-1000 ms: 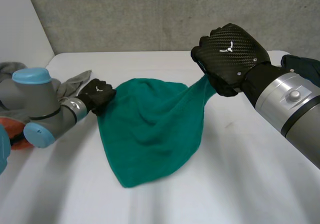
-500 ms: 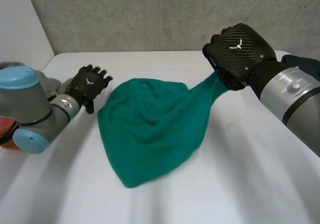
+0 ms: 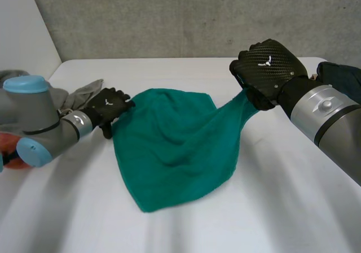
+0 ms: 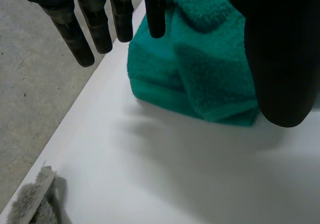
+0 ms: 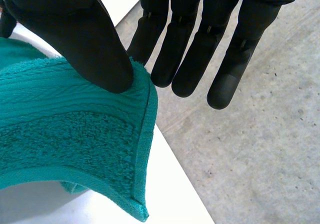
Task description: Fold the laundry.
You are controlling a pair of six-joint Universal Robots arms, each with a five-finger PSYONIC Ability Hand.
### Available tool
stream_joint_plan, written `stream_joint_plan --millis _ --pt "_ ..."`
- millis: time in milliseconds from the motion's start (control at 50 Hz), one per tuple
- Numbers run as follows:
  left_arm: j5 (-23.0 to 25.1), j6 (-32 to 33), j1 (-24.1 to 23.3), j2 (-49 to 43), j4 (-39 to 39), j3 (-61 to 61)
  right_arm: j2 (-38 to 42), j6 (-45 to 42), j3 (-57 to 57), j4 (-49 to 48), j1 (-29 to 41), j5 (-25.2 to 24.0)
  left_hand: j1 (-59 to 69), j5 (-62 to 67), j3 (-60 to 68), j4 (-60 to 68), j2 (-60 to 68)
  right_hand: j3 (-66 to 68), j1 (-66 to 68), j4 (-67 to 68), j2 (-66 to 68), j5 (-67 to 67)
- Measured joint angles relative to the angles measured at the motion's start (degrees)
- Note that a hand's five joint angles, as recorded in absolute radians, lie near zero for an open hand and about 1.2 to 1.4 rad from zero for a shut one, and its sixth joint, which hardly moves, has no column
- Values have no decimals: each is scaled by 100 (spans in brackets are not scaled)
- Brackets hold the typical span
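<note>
Green towel (image 3: 175,145) bunched on white table (image 3: 282,208), one corner lifted and pinched tight in right hand (image 3: 269,72); left hand (image 3: 110,106) at opposite edge, spread straight, holding nothing.

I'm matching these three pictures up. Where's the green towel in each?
Head view: towel mid-table, one corner lifted by the right hand.
Left wrist view: folded edge under the left hand.
Right wrist view: corner pinched under that hand's thumb.
Shared landmark: the white table.

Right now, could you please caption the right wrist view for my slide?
Right hand pinches the teal towel by its hemmed edge, lifted above the table.
</note>
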Motion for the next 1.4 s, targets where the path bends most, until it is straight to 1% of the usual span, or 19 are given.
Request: stream_joint_plan --millis 200,400,440,460,520,560,640,680,760,840,920,980,1060,1160,1240,1280,1360,1380,1400 --pt "-13 -176 -126 -283 13 407 2 -1 85 -35 -68 0 10 48 34 41 47 0 0 0 0 0" --pt "-18 -73 -167 -528 -57 712 -1 15 172 -64 -168 -38 1432 1292 1349 1353 1383 0 0 0 0 0" --pt "-25 -51 -191 -646 -57 804 -6 24 195 -73 -205 -59 2587 2248 2467 2457 2474 0 0 0 0 0" --pt "-27 -47 -194 -658 -56 813 -6 26 196 -73 -210 -61 2874 2455 2728 2717 2741 0 0 0 0 0" --pt "-79 23 -226 -720 -28 862 -22 39 205 -76 -256 -66 4937 4768 5010 5009 5047 0 0 0 0 0" --pt "-143 56 -249 -675 8 850 -32 45 202 -76 -282 -67 4941 4993 5248 5296 5297 0 0 0 0 0" --pt "-487 18 -342 -327 248 684 -49 58 159 -75 -358 -69 4942 4996 5351 5381 5381 0 0 0 0 0" --pt "-811 -177 -416 78 516 444 -47 70 99 -64 -415 -70 4941 4996 5357 5392 5388 0 0 0 0 0" --pt "-1216 -621 -514 852 905 -77 -37 102 -27 -41 -501 -73 4941 4996 5358 5399 5389 0 0 1 0 0" --pt "-1384 -1052 -569 1758 1111 -751 -17 184 -238 -19 -641 -72 4941 4996 5358 5400 5394 0 0 1 0 0" --pt "-1327 -1412 -599 3074 1027 -1754 107 363 -648 -22 -872 -66 4941 4996 5366 5402 5399 13 0 1 0 0" --pt "-1237 -1554 -640 3784 866 -2311 389 511 -1130 -36 -1056 -53 4941 4996 5367 5402 5402 17 0 1 0 0" --pt "-1098 -1781 -874 4678 614 -3146 1162 601 -1977 -78 -1213 -39 4941 4996 5367 5403 5405 17 0 0 0 1" --pt "-1099 -2010 -1420 4977 598 -3841 2320 598 -2858 -291 -1170 -89 4941 4996 5368 5404 5405 17 0 1 0 58" --pt "-1349 -2010 -1869 4510 894 -4014 3085 563 -3191 -665 -1019 -118 4941 4996 5368 5404 5406 17 0 1 0 58" --pt "-1575 -1941 -2093 4070 1132 -4009 3480 546 -3306 -943 -921 -103 4941 4996 5368 5405 5406 17 0 1 0 58" --pt "-2127 -1646 -2272 3224 1485 -3740 4002 528 -3408 -1493 -782 190 4941 4996 5368 5405 5406 -145 -158 -162 -216 -81" --pt "-2293 -1557 -2291 3014 1552 -3638 4145 531 -3438 -1687 -746 352 4941 4996 5368 5405 5406 -480 -428 -505 -553 -385" --pt "-2567 -1409 -2315 2685 1637 -3455 4311 541 -3471 -1936 -704 592 4940 4994 5367 5403 5404 -2316 -2211 -2344 -2453 -2246"
